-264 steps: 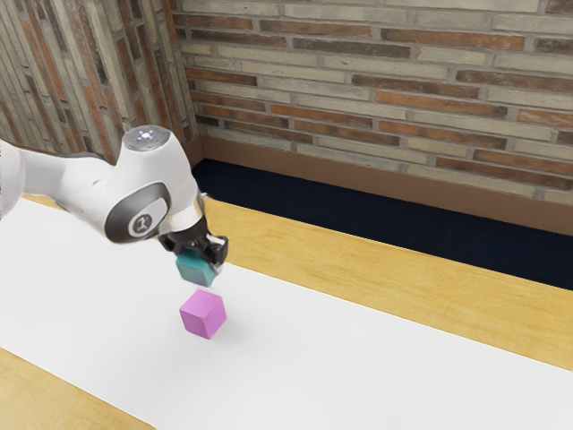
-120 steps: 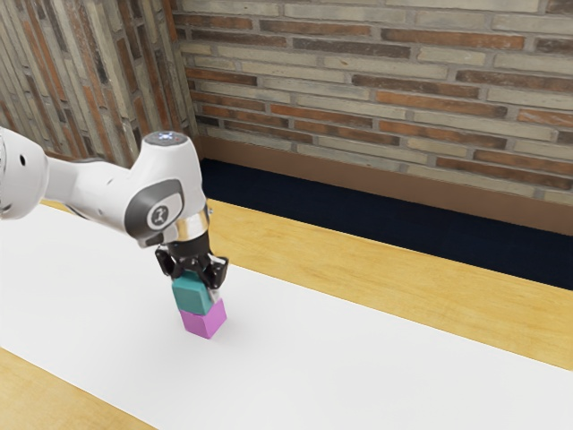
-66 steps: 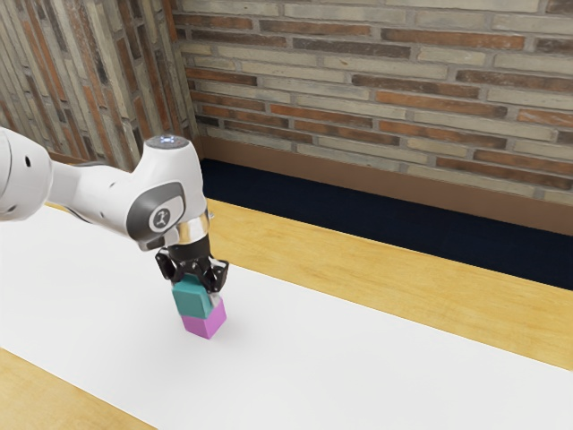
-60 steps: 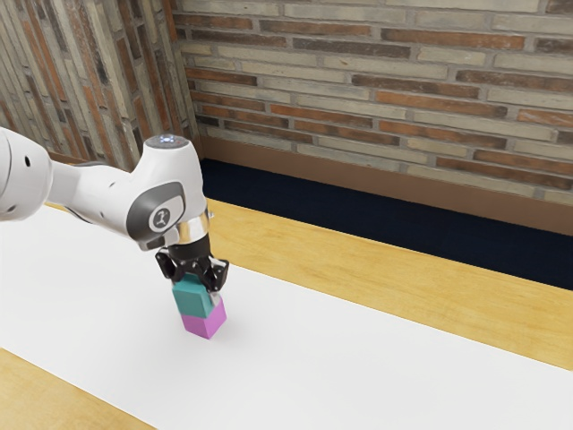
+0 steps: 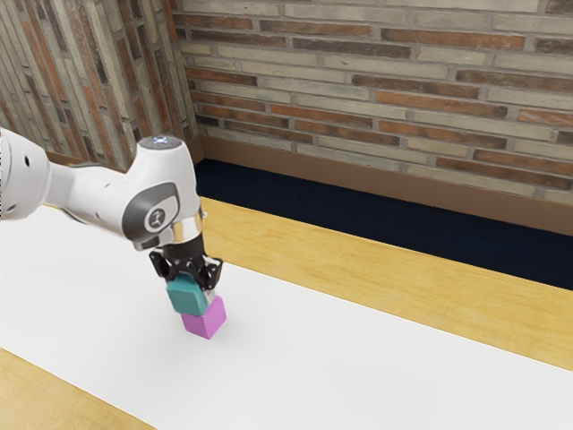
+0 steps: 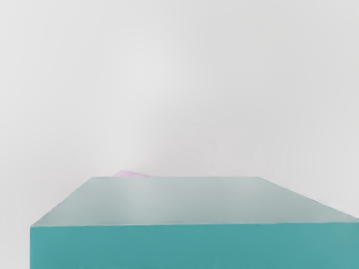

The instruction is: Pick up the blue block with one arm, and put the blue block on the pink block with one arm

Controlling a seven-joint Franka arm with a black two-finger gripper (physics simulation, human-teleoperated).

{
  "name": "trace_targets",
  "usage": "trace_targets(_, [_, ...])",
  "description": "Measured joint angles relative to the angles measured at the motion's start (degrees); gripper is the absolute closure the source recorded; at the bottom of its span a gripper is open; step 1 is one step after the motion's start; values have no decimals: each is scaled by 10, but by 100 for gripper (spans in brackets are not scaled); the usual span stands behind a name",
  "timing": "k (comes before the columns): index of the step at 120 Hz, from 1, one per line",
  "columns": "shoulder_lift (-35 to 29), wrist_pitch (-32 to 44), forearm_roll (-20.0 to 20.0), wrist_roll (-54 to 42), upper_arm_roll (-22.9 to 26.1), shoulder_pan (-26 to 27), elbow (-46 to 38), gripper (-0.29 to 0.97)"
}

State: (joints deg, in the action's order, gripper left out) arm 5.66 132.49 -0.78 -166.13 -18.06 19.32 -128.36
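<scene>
Gripper (image 5: 186, 279) pinches the blue block (image 5: 184, 294) just over the pink block (image 5: 207, 319), offset toward the exterior view's left, so centre it squarely, I'd say, before letting go.

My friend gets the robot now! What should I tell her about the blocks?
The end effector is shut on the blue block.
The pink block stands on the white table cover. The blue block is at its top, off-centre toward the exterior view's left. I cannot tell whether it rests there.
Done: the blue block is picked up and carried over.
Left: probably centre it, set it down, open, and lift away.
</scene>
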Motion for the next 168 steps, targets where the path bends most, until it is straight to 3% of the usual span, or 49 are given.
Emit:
trace_targets(42, [17, 10, 0, 0, -1, 1, 2, 40])
trace_targets(53, [18, 12, -5, 1, -1, 1, 2, 25])
trace_targets(64, [18, 12, -12, 1, 0, 1, 2, 27])
trace_targets(90, [19, 12, -18, 1, 0, 1, 2, 11])
trace_targets(119, [3, 14, -16, 1, 2, 2, 2, 3])
trace_targets(135, [-44, 11, -9, 1, 7, 1, 3, 2])
trace_targets(150, [-155, -30, -12, 11, 36, -4, -6, 1])
trace_targets(157, [-217, -82, -15, 43, 40, 3, 12, 1])
trace_targets(168, [-269, -209, -49, 117, 54, 4, 141, 0])
